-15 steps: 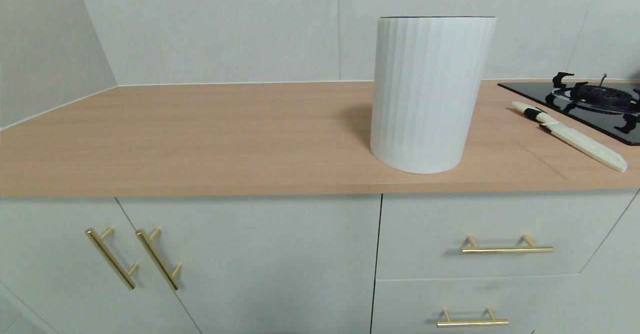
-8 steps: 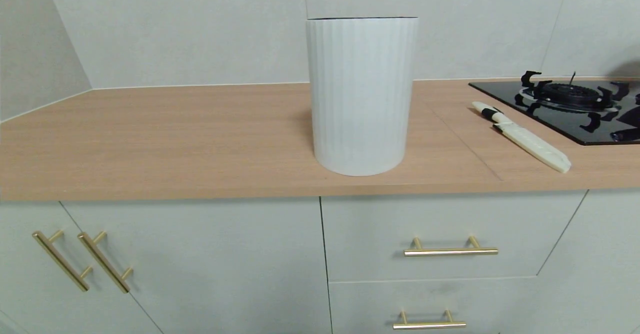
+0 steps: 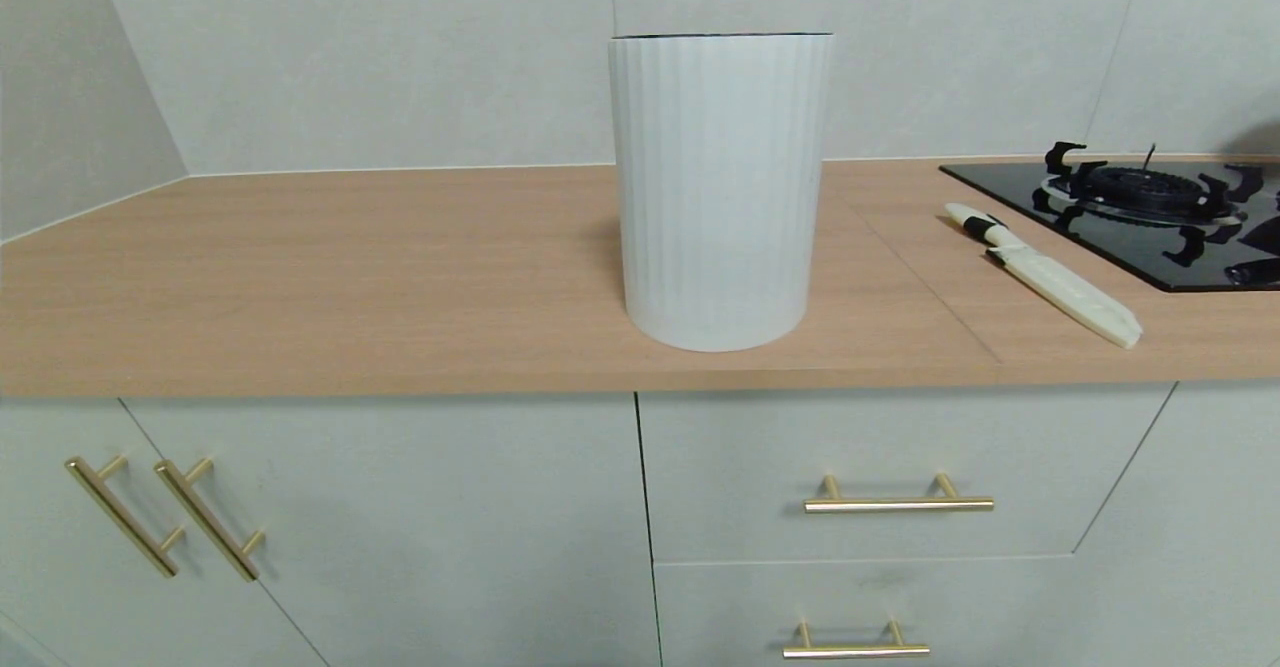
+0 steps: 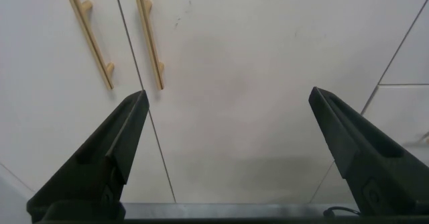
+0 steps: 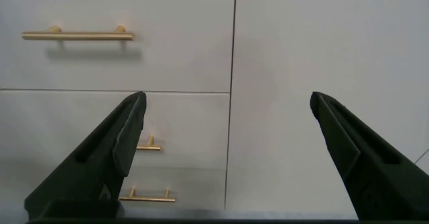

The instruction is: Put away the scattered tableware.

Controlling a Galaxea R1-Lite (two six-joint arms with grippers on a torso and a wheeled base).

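Cream knife [image 3: 1045, 273] on counter [image 3: 300, 277], apart from 2 hands [image 4: 228, 92] [image 5: 228, 95].

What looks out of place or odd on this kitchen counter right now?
The cream knife lies loose and slanted on the wooden counter, between the white ribbed container and the gas hob, its tip near the front edge. Nothing looks spilled or damaged.

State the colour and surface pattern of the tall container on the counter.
The container is white with fine vertical ribs, shown best in the head view.
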